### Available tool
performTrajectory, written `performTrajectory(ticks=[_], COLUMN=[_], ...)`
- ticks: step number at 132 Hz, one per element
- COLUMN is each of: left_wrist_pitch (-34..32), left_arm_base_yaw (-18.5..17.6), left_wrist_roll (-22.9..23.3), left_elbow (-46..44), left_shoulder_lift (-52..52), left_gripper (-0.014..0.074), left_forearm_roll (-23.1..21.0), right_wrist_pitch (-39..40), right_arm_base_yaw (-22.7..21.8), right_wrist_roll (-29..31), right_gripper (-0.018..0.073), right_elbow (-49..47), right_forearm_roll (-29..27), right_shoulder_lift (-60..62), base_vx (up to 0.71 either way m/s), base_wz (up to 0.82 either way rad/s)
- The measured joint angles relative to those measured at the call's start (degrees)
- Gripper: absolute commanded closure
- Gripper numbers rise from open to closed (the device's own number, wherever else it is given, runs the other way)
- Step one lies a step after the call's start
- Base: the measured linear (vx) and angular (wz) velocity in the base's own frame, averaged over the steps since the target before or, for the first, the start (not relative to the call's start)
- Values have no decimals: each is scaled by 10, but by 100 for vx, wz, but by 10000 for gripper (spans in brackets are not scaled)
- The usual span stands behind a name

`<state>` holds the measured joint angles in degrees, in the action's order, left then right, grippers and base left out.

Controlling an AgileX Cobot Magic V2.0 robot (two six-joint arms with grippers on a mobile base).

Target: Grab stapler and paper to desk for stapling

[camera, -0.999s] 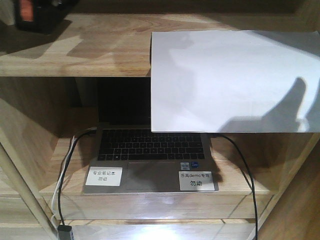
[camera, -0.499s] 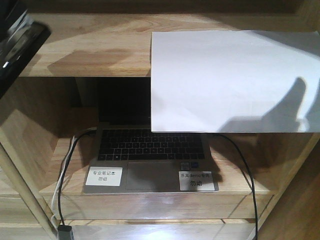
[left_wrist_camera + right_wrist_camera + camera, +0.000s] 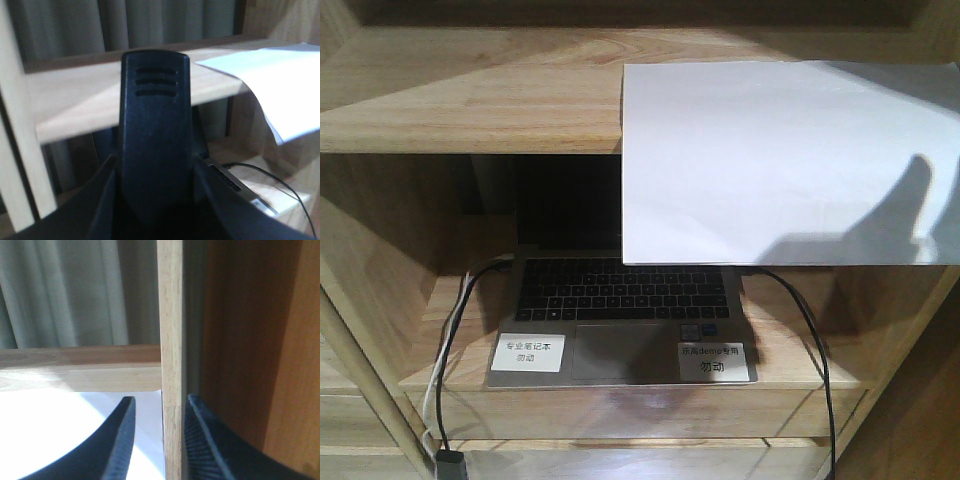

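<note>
Your left gripper (image 3: 155,172) clamps the stapler (image 3: 155,115); your right gripper (image 3: 161,402) gapes, the paper (image 3: 50,432) (lower left) beside one finger.

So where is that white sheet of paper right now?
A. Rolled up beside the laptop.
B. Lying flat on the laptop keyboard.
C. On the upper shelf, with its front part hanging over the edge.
C: the paper lies on the upper shelf and its front part overhangs the shelf edge, above the open laptop on the board below.
</note>
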<state>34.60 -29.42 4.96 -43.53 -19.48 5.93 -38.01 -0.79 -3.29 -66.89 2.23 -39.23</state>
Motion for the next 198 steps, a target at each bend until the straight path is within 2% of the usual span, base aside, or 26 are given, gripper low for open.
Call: performTrajectory(ticks=[38, 62, 198], left_wrist_pitch=[30, 40, 42], left_arm_base_yaw=[0, 0, 0], left_wrist_roll=[-2, -2, -2], left_elbow=[83, 101, 101], left_shoulder_lift=[113, 150, 156], left_gripper=[603, 603, 603], left_forearm_roll=[-9, -10, -10], right_wrist_pitch=[0, 0, 0], right_arm_base_yaw=[0, 0, 0], right_wrist_roll=[0, 0, 0], right_gripper=[327, 327, 327], right_elbow=[0, 0, 0], right_forearm_roll=[0, 0, 0], right_shoulder_lift=[0, 0, 0], base_vx=[0, 0, 0], base_wz=[0, 0, 0])
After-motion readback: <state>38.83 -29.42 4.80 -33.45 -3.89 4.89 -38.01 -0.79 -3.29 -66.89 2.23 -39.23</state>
